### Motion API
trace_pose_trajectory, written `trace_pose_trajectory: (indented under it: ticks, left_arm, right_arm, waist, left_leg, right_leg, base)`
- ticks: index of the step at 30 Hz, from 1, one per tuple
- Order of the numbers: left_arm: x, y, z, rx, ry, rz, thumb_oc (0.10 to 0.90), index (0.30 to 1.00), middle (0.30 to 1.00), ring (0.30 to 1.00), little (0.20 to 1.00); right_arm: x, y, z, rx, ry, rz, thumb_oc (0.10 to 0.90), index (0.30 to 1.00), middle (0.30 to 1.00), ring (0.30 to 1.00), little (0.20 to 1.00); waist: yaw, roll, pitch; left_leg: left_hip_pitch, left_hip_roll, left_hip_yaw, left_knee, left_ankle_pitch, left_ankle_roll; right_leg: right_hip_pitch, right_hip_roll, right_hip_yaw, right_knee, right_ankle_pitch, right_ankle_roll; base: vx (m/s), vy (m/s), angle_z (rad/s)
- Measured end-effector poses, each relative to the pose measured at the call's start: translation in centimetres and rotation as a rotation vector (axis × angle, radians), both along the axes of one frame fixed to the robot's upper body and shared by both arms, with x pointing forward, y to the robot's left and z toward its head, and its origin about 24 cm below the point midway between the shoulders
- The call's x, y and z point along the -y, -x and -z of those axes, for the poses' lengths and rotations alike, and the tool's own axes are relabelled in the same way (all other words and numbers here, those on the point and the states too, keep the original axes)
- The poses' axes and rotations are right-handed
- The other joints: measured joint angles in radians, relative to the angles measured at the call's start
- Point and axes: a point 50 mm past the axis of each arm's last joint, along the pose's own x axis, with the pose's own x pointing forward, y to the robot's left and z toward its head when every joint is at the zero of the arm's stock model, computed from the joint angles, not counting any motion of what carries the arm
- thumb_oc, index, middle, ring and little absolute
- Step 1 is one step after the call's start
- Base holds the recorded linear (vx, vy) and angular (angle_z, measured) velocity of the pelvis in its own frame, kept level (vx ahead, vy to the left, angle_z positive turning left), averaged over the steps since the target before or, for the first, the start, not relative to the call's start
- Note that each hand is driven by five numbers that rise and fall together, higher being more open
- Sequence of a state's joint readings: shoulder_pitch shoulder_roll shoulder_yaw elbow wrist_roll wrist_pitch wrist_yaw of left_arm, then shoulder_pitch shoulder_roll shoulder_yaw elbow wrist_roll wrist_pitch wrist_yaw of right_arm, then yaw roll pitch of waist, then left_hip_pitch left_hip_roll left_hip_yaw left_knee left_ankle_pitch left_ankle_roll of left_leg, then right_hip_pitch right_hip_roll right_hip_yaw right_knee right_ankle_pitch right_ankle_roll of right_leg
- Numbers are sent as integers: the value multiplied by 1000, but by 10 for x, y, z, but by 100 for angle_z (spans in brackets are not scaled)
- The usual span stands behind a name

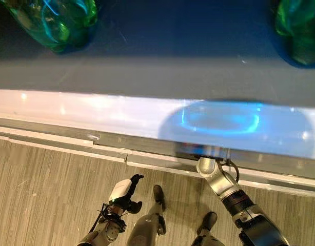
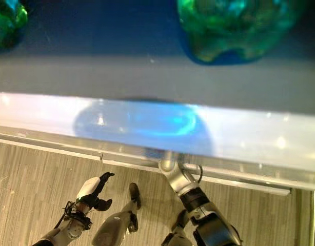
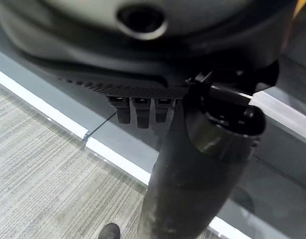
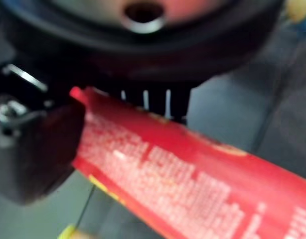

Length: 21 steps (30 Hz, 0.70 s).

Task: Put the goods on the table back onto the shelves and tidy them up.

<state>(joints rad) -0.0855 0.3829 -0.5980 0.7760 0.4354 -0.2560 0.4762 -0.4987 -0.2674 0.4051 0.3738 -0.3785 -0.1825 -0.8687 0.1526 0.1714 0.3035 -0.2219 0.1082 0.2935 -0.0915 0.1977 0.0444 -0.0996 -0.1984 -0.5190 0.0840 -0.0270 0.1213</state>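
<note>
So the robot's head camera is looking straight down over the glossy white front lip of the grey shelf board [image 1: 147, 72]. Two translucent green plastic bottles sit at the far edge of that board, one at the far left [image 1: 55, 20] and one at the far right [image 1: 301, 28].

The thing that matters is in the right hand [image 4: 38, 144]. In the right wrist view it's got a long flat red packet with small white print and a bit of yellow [image 4: 193, 184], and the thumb and fingers are curled around one end of it, so that's a proper clamp, not a fingertip pinch. The packet's long axis runs across the palm and sticks out well past the hand to one side. From the head views the right arm reaches forward and goes under the white lip, so the hand and packet are tucked below this board, probably at a lower shelf level. I can't see what the packet would land on.

My read: the placement is on the right arm alone, and the key thing is that the packet lies crosswise to the hand, so the free end needs room sideways before letting go.

The left hand [image 1: 124, 192], the one with the white thumb cover, hangs low near the grey striped plank floor [image 1: 39, 195], fingers spread wide and holding nothing, well away from the shelf.
</note>
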Motion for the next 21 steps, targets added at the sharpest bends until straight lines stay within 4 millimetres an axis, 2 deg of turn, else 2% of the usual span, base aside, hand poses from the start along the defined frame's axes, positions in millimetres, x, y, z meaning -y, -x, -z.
trace_pose_trajectory:
  ticks: [1,2,3,6,7,8,9,10,11,12,13,14,16,17,18,19,21]
  left_arm:
    - [-1,0,0,1,-5,6,800,900,900,900,900]
    - [-4,-1,-2,10,-14,5,800,900,900,900,900]
    - [-6,-4,-5,28,-23,4,800,900,900,900,900]
    - [-8,-4,-8,61,-10,-20,800,900,900,900,900]
    - [-6,-4,-9,65,-10,-11,800,900,900,900,900]
    - [2,-5,-13,98,3,29,800,900,900,900,900]
    - [8,2,-11,96,1,81,800,900,900,900,900]
    - [11,-6,-15,120,-14,109,800,900,900,900,900]
    - [13,-16,-23,165,-14,115,800,900,900,900,900]
    - [-2,-26,-42,280,-60,118,800,900,900,900,900]
    - [-13,-27,-44,290,-94,105,800,900,900,900,900]
    - [-17,-33,-51,337,-114,100,800,900,900,900,900]
    - [-14,-40,-56,368,-118,118,800,900,900,900,900]
    - [-12,-48,-64,427,-123,118,800,900,900,900,900]
    - [-12,-50,-67,448,-131,124,800,900,900,900,900]
    - [-11,-49,-66,444,-132,131,800,900,900,900,900]
    - [-9,-46,-63,436,-134,143,800,900,900,900,900]
  right_arm:
    - [-2,1,3,-6,5,-4,400,300,300,300,300]
    - [-6,3,3,-6,0,-16,400,300,300,300,300]
    - [-11,5,1,6,-9,-33,400,300,300,300,300]
    - [-15,7,0,21,13,-50,400,300,300,300,300]
    - [-15,9,3,17,14,-47,400,300,300,300,300]
    - [-12,10,5,14,11,-31,400,300,300,300,300]
    - [-13,10,4,29,6,-26,400,300,300,300,300]
    - [-9,10,2,45,-7,-2,400,300,300,300,300]
    - [-6,8,0,52,-11,11,400,300,300,300,300]
    - [-6,6,-7,89,16,10,400,300,300,300,300]
    - [-6,5,-9,99,15,14,400,300,300,300,300]
    - [-9,4,-15,130,31,13,400,300,300,300,300]
    - [-9,4,-17,149,39,17,400,300,300,300,300]
    - [-10,4,-19,170,39,27,400,300,300,300,300]
    - [-9,5,-20,192,43,41,400,300,300,300,300]
    - [-9,5,-22,207,43,50,400,300,300,300,300]
    - [-7,5,-23,220,48,62,400,300,300,300,300]
  waist:
    - [-1,3,1]
    - [-1,-7,-3]
    - [-6,-22,-2]
    - [-3,-13,-2]
    - [-7,-14,-1]
    - [-15,-40,16]
    - [-26,-3,15]
    - [-31,-13,24]
    - [-25,-1,37]
    - [-10,47,69]
    - [-5,57,82]
    - [-11,53,109]
    - [-23,50,119]
    - [-33,43,124]
    - [-36,34,131]
    - [-36,24,138]
    - [-43,23,139]
  left_leg:
    - [9,3,-15,0,-1,1]
    - [9,-7,-18,0,-1,0]
    - [6,-28,-23,0,-5,-6]
    - [-8,-11,-13,1,-7,-18]
    - [-25,-6,-9,35,-18,-32]
    - [-107,-12,-6,150,-104,-61]
    - [-51,-14,27,0,-22,-56]
    - [-62,-32,25,1,-25,-52]
    - [-67,-60,25,1,-32,-41]
    - [-67,-106,22,2,-56,-6]
    - [-67,-122,23,2,-63,4]
    - [-93,-133,31,56,-80,27]
    - [-133,-138,43,123,-97,49]
    - [-183,-127,42,205,-127,55]
    - [-213,-111,43,260,-159,51]
    - [-237,-97,44,286,-167,45]
    - [-260,-88,42,298,-171,43]
  right_leg:
    - [-11,-6,2,-11,-13,2]
    - [-8,-9,1,-103,20,-15]
    - [-20,-25,-3,-152,108,-20]
    - [-26,-4,1,-170,104,-16]
    - [-26,-1,2,-170,105,-19]
    - [-23,-24,7,-169,111,-27]
    - [-22,-1,18,-161,109,-25]
    - [-42,-23,16,-143,106,-21]
    - [-69,-61,13,-89,98,-10]
    - [-129,-144,2,55,65,30]
    - [-142,-166,2,80,64,31]
    - [-181,-198,4,128,63,32]
    - [-209,-229,5,175,59,26]
    - [-228,-239,2,197,54,17]
    - [-234,-230,1,194,41,13]
    - [-246,-223,1,196,34,10]
    - [-258,-218,-19,196,22,3]
  base:
    - [-48,90,-1]
    - [-33,54,21]
    - [-39,52,25]
    - [-70,68,-1]
    - [-69,65,1]
    - [-65,68,-31]
    - [-126,139,-28]
    - [-111,167,-21]
    - [-120,205,23]
    - [-150,271,21]
    - [-172,244,8]
    - [-208,201,-6]
    - [-137,43,-4]
    - [-115,7,-4]
    - [-127,16,-7]
    - [-95,17,-6]
    - [-74,34,2]
